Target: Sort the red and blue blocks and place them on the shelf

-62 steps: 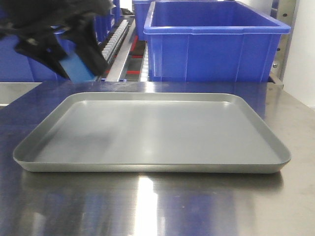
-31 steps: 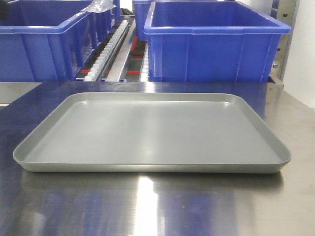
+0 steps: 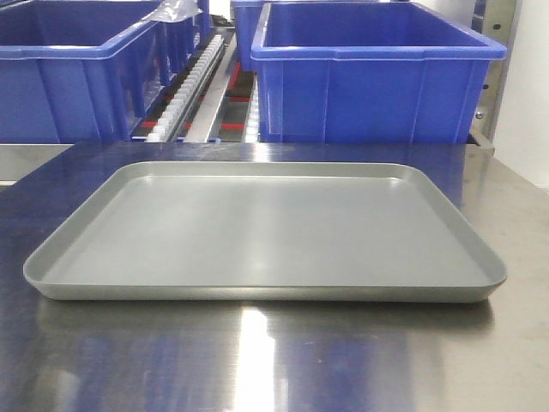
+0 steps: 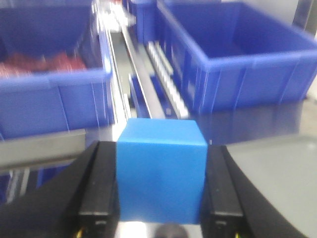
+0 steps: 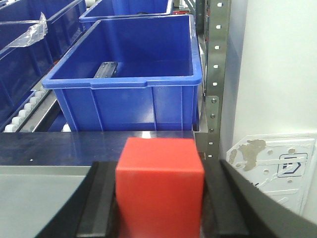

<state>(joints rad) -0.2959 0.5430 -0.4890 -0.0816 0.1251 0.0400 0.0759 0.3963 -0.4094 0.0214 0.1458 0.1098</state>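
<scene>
base of red block (image 5: 159, 188) cropped; blue block (image 4: 161, 171) blurry

matt red block (image 5: 159, 183), smooth plastic bin (image 5: 124, 101)

The right pincer (image 5: 160, 201) gripped the red block (image 5: 159, 181) between both jaws. Beyond it stood a dark-blue bin (image 5: 138, 99), a perforated steel post (image 5: 214, 74) just beside.

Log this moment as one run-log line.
left pincer: shut on blue block | right pincer: shut on red block | placement on shelf: not yet done | front view: grey tray, no arms
</scene>
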